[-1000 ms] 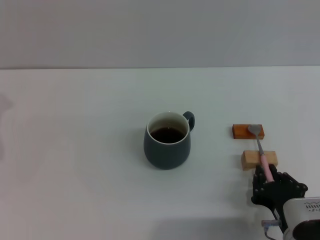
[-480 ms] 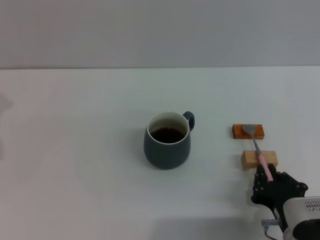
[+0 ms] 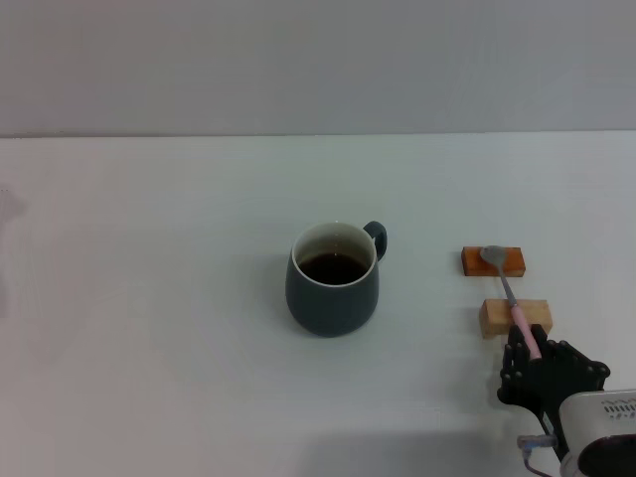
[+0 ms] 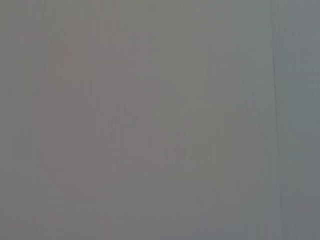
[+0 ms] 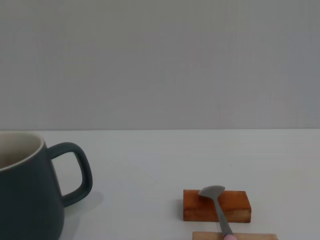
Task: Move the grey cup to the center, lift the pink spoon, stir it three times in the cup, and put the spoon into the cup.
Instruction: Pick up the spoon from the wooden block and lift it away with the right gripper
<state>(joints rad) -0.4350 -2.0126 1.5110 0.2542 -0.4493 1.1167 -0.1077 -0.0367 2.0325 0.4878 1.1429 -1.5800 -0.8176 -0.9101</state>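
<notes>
Fingers (image 3: 524,350) of the right gripper (image 3: 542,370) pinch the pink spoon (image 3: 510,295) near the desk's (image 3: 179,248) right front corner, ready to lift toward the grey cup (image 3: 332,280) at the middle.

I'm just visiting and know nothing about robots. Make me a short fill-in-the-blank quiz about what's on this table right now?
1. The grey cup holds a dark ____ liquid.
2. The pink spoon has its metal bowl over the reddish-brown block and its handle across the ____ block.
3. The ____ hand is shut on the spoon's handle.
4. The cup's handle points toward the robot's ____ side.

Missing words: brown; tan; right; right
</notes>
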